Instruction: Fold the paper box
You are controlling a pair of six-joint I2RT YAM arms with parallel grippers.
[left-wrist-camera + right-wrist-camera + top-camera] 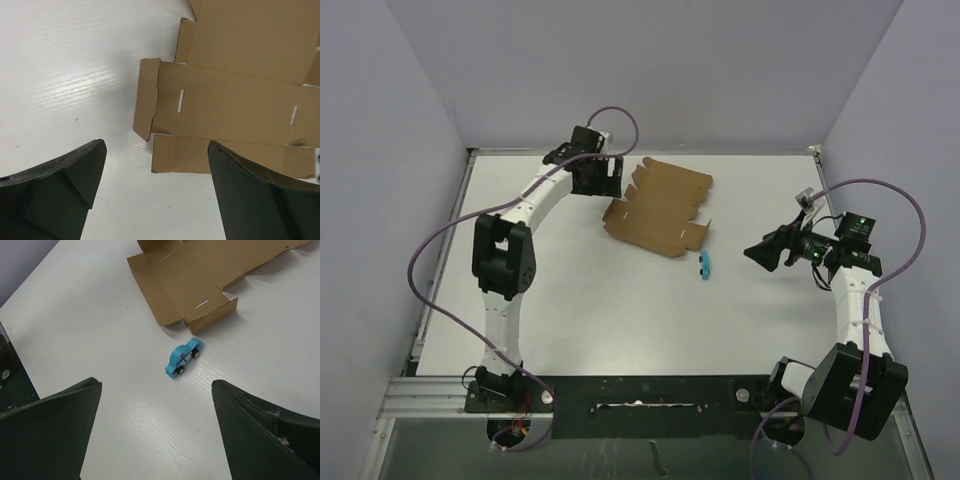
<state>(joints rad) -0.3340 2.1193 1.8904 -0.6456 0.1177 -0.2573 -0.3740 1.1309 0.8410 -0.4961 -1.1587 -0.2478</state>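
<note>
White table [570, 320] holds the paper box [660, 205], flat and unfolded, toward twelve o'clock; wrist views crop its edges. Left gripper [604, 180] at its nine o'clock and right gripper [757, 252] at four both gape wide, gripping nothing.

paper box [658, 207] flat on the table [570, 320]
toy car [705, 264] sits just off its near right corner, left gripper [600, 178] over by its left edge

paper box [658, 206]: plain brown | toy car [705, 264]: blue | table [620, 310]: white
</note>
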